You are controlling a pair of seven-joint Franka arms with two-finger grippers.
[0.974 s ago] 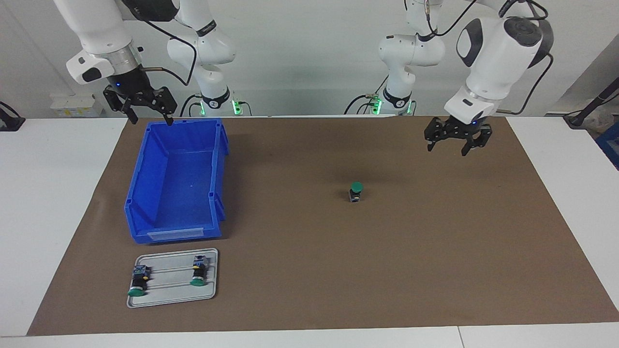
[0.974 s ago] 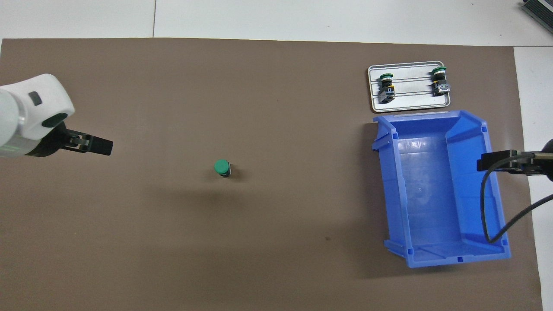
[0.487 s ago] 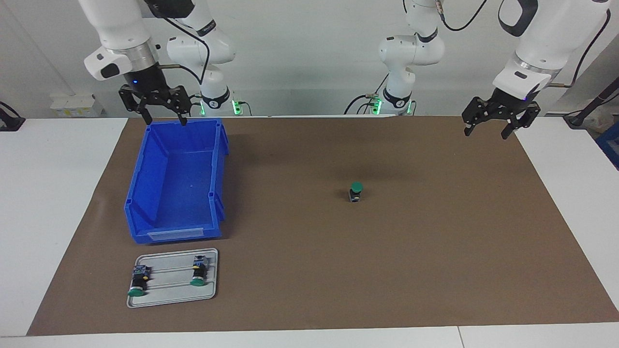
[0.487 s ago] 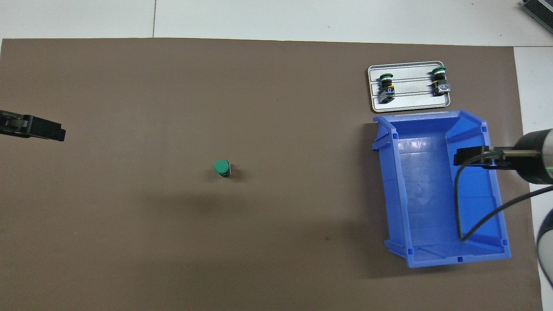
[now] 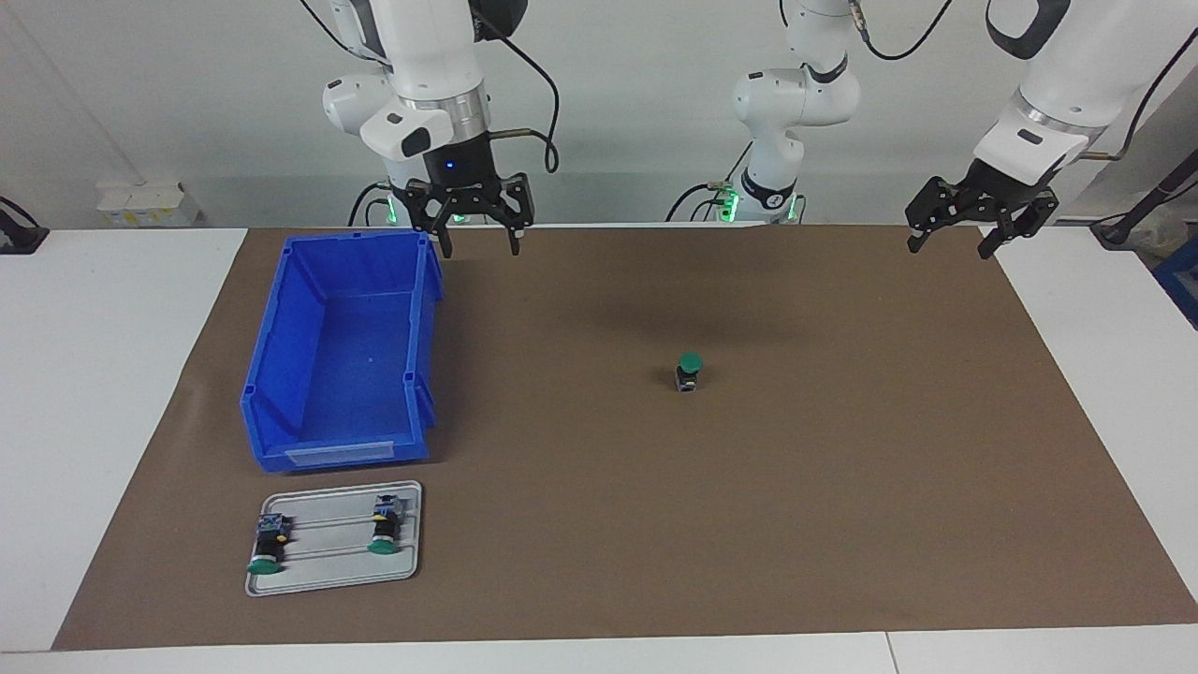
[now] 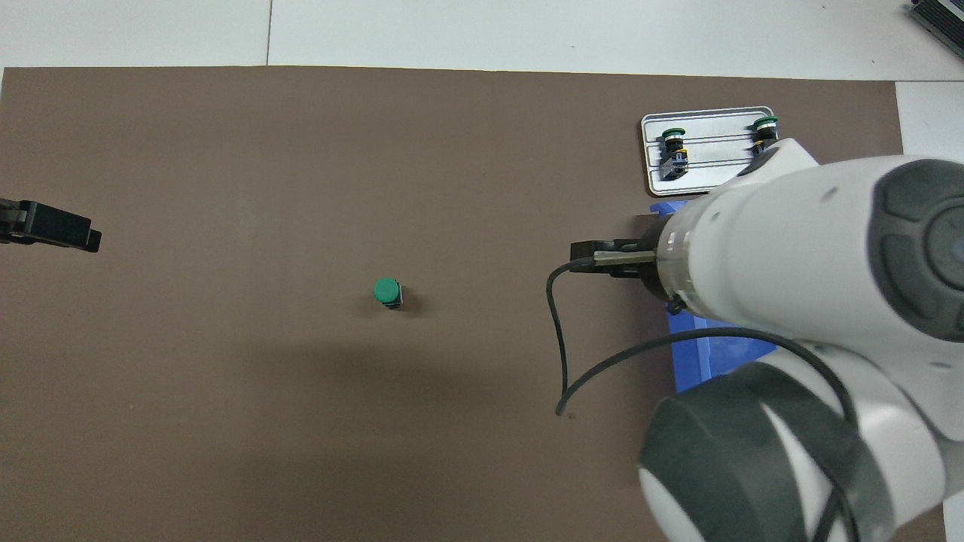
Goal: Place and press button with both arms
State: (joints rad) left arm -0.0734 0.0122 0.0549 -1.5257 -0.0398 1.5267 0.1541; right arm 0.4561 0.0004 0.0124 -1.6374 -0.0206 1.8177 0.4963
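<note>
The button (image 5: 690, 372) stands upright on the brown mat (image 5: 842, 487), green cap up, near the middle; it also shows in the overhead view (image 6: 388, 293). My right gripper (image 5: 477, 241) is open and empty, raised over the mat beside the blue bin's corner nearest the robots. In the overhead view that gripper sticks out past the right arm's wrist (image 6: 791, 248). My left gripper (image 5: 947, 241) is open and empty, raised over the mat's edge at the left arm's end; it also shows at the overhead view's edge (image 6: 53, 226). Both grippers are well apart from the button.
A blue bin (image 5: 281, 374) sits at the right arm's end, empty; the right arm covers most of it in the overhead view (image 6: 708, 361). A grey tray (image 5: 328, 580) farther from the robots holds two other green-capped buttons (image 5: 267, 552) (image 5: 382, 534).
My right gripper has swung from over the bin's outer corner toward the table's middle. My left gripper has risen and drawn back toward its own end of the table. The button has not moved.
</note>
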